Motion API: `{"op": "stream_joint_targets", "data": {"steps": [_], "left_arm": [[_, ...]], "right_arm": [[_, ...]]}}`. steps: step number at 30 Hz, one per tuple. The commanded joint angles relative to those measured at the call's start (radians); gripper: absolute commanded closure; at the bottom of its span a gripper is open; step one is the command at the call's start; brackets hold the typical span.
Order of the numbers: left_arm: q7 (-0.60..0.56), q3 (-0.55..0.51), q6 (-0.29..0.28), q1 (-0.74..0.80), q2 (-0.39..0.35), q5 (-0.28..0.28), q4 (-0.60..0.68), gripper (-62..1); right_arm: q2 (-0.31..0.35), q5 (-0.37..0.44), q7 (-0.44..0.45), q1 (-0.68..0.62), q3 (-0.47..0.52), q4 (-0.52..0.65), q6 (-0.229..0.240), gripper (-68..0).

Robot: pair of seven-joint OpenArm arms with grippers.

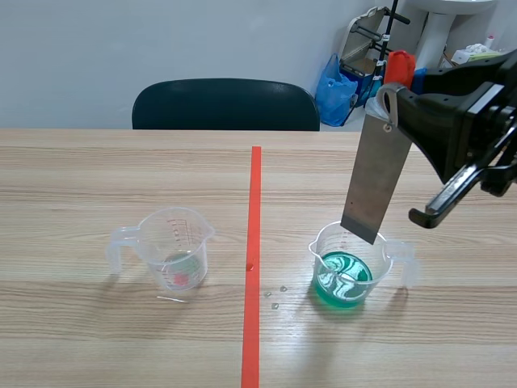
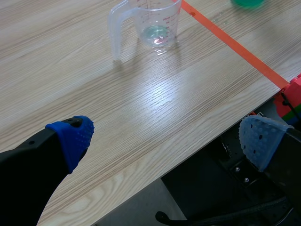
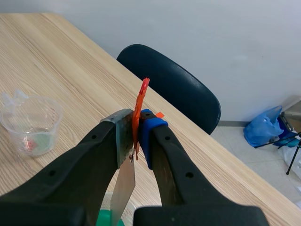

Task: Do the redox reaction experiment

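A grey metal strip point(image 1: 376, 174) hangs from my right gripper point(image 1: 393, 109), which is shut on its top end and held high at the right. Its lower end reaches the rim of a clear measuring cup holding green liquid point(image 1: 346, 271); whether it touches the liquid I cannot tell. In the right wrist view the metal strip point(image 3: 123, 176) is pinched between the fingers of my right gripper point(image 3: 134, 136). A second clear cup point(image 1: 172, 249) with a little liquid stands left of the tape; it also shows ahead of my left gripper point(image 2: 164, 136), as the clear cup point(image 2: 153, 21). My left gripper is open near the table's front edge.
An orange-red tape line point(image 1: 254, 259) splits the table. A few droplets point(image 1: 276, 296) lie on the wood beside the green cup. A dark chair point(image 1: 225, 105) stands behind the table, with bags and stands at the back right point(image 1: 355, 77).
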Motion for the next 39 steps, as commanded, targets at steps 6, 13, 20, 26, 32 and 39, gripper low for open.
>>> {"op": "stream_joint_targets", "data": {"steps": [6,13,20,26,32,39], "left_arm": [[-0.008,0.004,-0.005,0.001,0.003,-0.007,0.006,-62.3],[-0.004,0.004,-0.005,0.001,0.003,-0.007,0.006,-62.3],[-0.004,0.004,-0.005,0.001,0.003,-0.007,0.006,-62.3],[-0.004,0.004,-0.005,0.001,0.003,-0.006,0.006,-62.3],[0.0,0.004,-0.005,0.001,0.003,-0.006,0.006,-62.3],[0.006,0.004,-0.006,0.001,0.003,-0.006,0.006,-62.3]], "right_arm": [[0.003,0.007,0.014,0.011,0.01,0.014,-0.007,-1.3],[0.003,0.007,0.014,0.011,0.01,0.014,-0.007,-1.3],[0.003,0.007,0.014,0.011,0.01,0.014,-0.007,-1.3],[0.003,0.007,0.014,0.011,0.01,0.014,-0.007,-1.3],[0.003,0.007,0.014,0.011,0.01,0.014,-0.007,-1.3],[0.003,0.007,0.014,0.011,0.01,0.014,-0.007,-1.3]]}}
